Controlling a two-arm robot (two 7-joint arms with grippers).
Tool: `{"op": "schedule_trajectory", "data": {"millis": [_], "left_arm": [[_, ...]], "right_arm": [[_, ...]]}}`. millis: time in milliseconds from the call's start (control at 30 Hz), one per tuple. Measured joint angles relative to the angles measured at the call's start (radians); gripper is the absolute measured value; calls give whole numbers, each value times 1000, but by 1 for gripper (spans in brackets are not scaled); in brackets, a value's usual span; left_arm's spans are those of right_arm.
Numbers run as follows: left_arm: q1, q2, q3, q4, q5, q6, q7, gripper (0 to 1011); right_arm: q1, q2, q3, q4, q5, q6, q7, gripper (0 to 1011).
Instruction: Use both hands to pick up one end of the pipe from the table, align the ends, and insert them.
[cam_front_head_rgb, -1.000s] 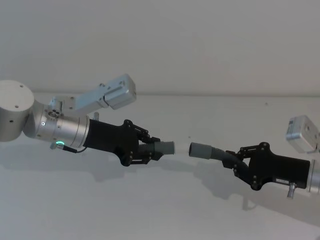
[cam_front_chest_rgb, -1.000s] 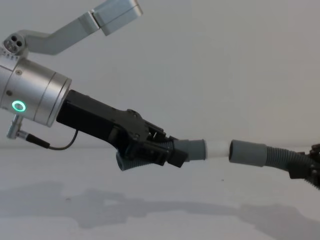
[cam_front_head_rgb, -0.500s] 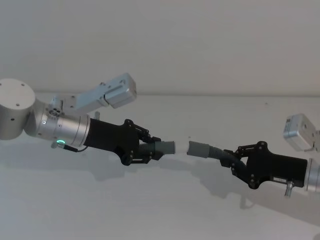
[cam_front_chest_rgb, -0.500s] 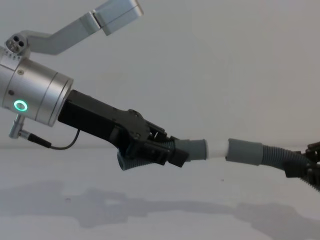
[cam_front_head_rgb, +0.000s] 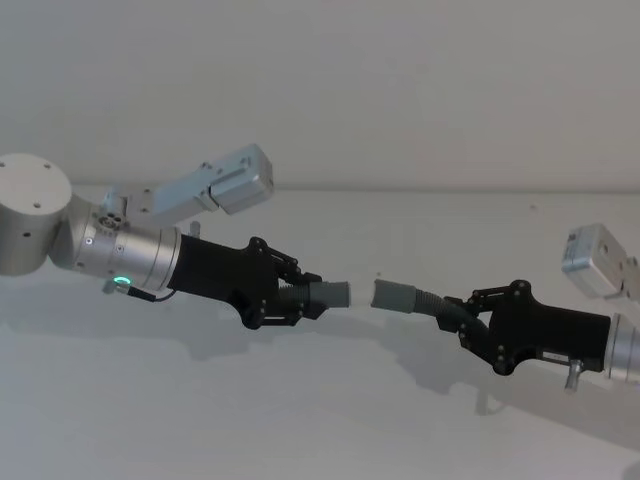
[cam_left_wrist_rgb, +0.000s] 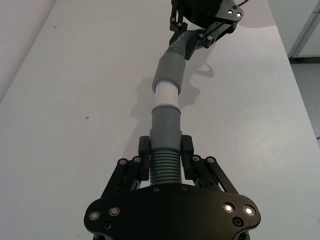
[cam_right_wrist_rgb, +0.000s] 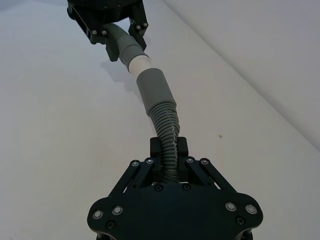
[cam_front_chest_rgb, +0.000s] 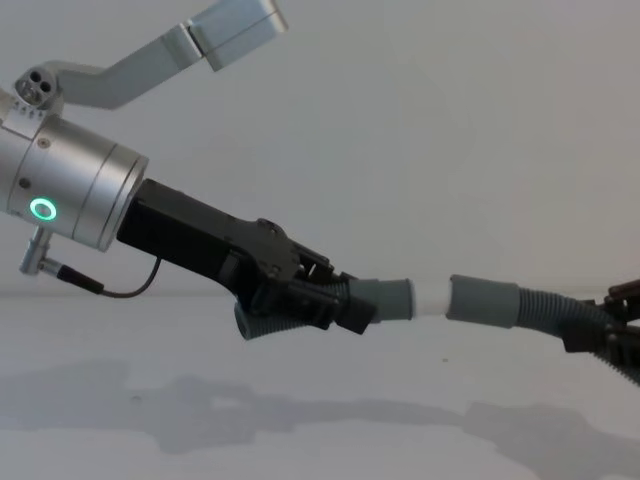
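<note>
Pale plain wall (cam_front_head_rgb: 400, 80) behind; strip of grey floor (cam_left_wrist_rgb: 306, 75) beside the near edge.

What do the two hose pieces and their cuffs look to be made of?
Both hose pieces, short and longer, look like dark grey corrugated plastic: fine ribs, dull sheen. Their cuffs seem smooth matte grey plastic or rubber; the pale tip looks like whitish plastic.

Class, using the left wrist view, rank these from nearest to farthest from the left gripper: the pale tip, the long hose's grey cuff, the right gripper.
1. The pale tip, just past the left gripper's own cuff.
2. The long hose's grey cuff, over the tip's far end.
3. The right gripper, at the far end, holding the long hose.
</note>
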Motion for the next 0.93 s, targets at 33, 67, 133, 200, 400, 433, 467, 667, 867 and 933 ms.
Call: {"op": "schedule_trajectory", "data": {"millis": [33,67,133,200,400,433,467,667,867,933], "left_arm": [[-1,0,1,1,0,0,0,345],[-2,0,2,2,0,0,1,345],[-3,0,2,2,-1,0,1,345],[-4,0,3,3,-1,0,2,345],[-7,1,6,6,-1,0,3,345],[-7,1,6,6,-2,0,4,345],[-8,1,6,6,-2,0,4,345],[-9,1,8,8,-2,0,5,345],[-10,1,8,8,-2,0,6,345],[-10,1,8,9,-2,0,6,345]], "right_arm": [[1,0,-1,0,1,2,-1,156],[2,1,-3,0,2,4,-2,156],[3,1,-4,0,2,5,-2,156],[4,2,-5,0,3,7,-2,156],[6,3,-9,0,4,11,-4,157],[7,3,-9,0,5,11,-4,156],[7,3,-10,0,5,12,-4,156],[8,4,-12,-1,6,14,-5,156],[9,4,-13,-1,7,15,-5,156],[9,4,-13,-1,7,15,-6,156]]}}
